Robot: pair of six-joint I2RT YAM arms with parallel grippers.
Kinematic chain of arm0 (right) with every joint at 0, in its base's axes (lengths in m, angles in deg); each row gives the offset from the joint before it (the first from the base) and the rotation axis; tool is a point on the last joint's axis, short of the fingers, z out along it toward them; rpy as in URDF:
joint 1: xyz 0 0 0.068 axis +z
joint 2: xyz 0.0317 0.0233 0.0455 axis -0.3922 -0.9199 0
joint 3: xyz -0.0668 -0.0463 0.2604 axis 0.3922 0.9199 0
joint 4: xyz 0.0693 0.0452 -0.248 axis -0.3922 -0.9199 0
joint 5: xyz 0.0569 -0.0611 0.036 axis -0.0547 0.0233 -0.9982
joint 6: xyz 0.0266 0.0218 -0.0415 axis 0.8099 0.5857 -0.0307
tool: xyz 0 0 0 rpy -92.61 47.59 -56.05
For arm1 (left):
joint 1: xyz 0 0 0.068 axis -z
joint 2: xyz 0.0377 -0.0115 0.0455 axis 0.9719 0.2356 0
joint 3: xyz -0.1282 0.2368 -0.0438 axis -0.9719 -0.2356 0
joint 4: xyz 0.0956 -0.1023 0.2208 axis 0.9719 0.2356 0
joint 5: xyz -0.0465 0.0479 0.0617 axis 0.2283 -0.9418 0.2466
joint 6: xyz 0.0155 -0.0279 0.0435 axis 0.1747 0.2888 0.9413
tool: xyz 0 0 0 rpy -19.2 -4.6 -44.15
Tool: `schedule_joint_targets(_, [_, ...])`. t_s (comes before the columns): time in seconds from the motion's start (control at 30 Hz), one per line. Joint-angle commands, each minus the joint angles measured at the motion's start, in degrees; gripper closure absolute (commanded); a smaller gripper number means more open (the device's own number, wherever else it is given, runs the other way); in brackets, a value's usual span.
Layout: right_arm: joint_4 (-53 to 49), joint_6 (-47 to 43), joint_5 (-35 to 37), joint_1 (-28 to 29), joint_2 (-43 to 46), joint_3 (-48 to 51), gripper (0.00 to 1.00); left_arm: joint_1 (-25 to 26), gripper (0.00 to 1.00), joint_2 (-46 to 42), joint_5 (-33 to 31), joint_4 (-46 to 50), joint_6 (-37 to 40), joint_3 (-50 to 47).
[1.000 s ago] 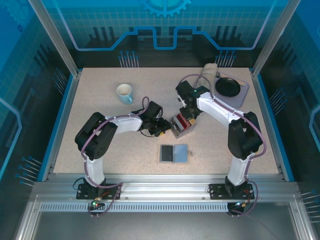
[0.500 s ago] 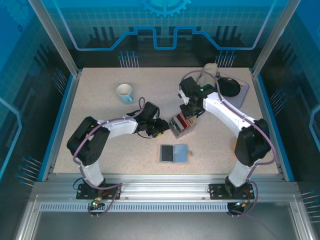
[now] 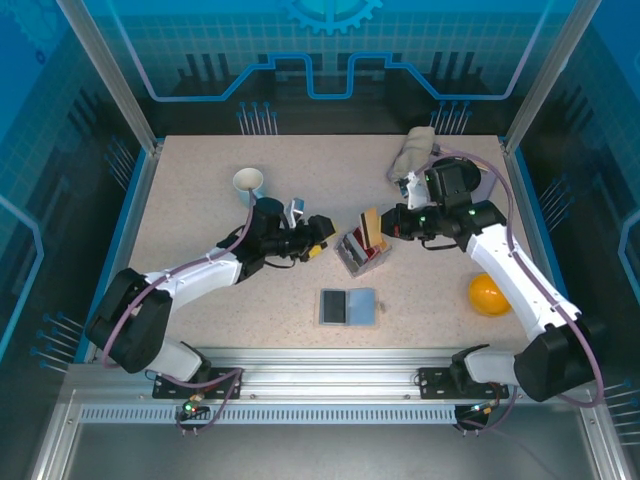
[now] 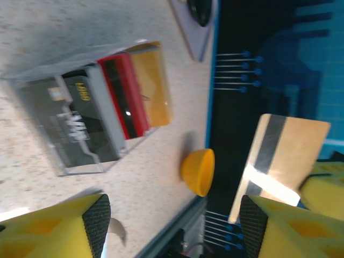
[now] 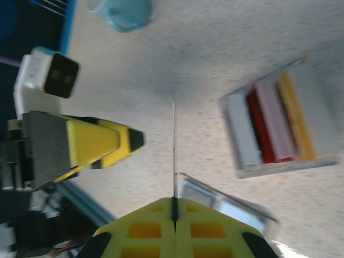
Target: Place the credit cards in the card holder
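Card holder (image 5: 227, 202) — blurred, lower edge hidden

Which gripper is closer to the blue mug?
Left. The left gripper is a little right of the mug and nearer the front edge; the right gripper, pinching a tan card, is farther right, past the clear card box.

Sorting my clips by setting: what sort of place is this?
Likely a robotics lab cell: speckled beige tabletop inside silver aluminium frame rails, blue printed backdrop panels, white left robot arm and white right robot arm.
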Motion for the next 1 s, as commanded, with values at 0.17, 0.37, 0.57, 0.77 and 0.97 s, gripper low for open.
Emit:
schedule_joint_targets(0.17, [13.9,12.8,-13.6,-0.7,3.2,6.0,0.98,0.2,0.36,1.8,9.4,-14.8,-5.1,2.8])
schedule_joint_targets(0.37, [17.6,15.8,-15.2,-1.0,3.3,8.2,0.98,0.8,0.53,1.3,10.0,-15.7,-5.1,3.0])
schedule_joint_targets(0.57, [20.5,18.5,-15.1,-1.3,3.1,9.9,0.98,0.8,0.66,1.1,10.4,-16.1,-5.3,3.1])
schedule_joint_targets(0.77, [22.9,21.6,-14.4,-1.8,3.1,11.9,0.98,0.9,0.81,0.9,11.2,-18.1,-5.7,2.8])
schedule_joint_targets(0.97, [23.6,23.5,-13.3,-1.8,3.6,14.4,0.96,0.9,1.00,0.7,11.1,-17.7,-5.3,2.5])
